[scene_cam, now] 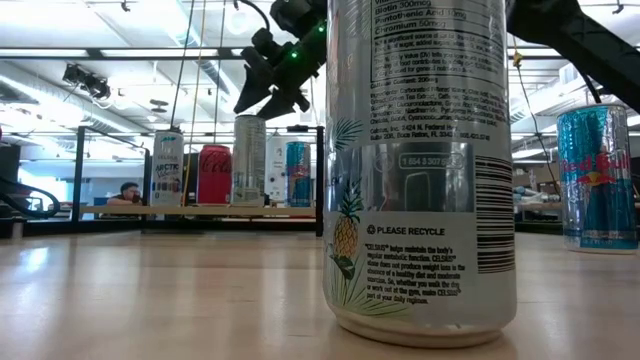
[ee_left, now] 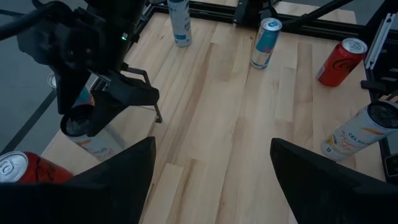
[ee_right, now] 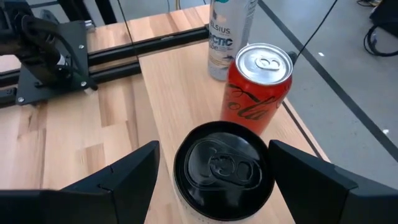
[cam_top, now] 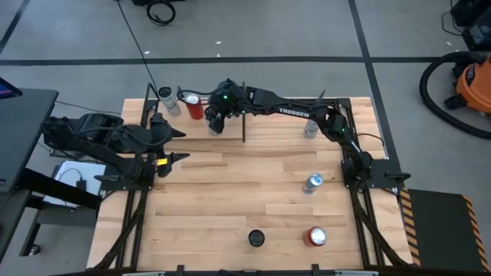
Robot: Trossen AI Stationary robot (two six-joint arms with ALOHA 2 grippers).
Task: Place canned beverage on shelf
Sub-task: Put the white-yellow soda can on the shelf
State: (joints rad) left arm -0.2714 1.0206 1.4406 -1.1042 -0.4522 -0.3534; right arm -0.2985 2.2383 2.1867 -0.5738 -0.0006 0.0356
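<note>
Right gripper [ee_right: 208, 163] hangs over the shelf [cam_top: 230, 136] at the table's far left, fingers spread either side of a black-topped can [ee_right: 224, 171] but apart from its sides, gripping nothing. That can stands upright on the shelf board, just beside a red cola can [ee_right: 256, 84], w/ a pale can [ee_right: 230, 28] farther back near the board's edge. Judged stage: placement looks done or nearly so; next move calls for a straight lift clear, since the cola can sits tight against one finger's path. The shelf's black uprights crowd the far edge. Left gripper [ee_left: 211, 171] waits at the table's left side, fingers spread, empty. Open wood lies centre; spare cans stand on the table's right and near side.
</note>
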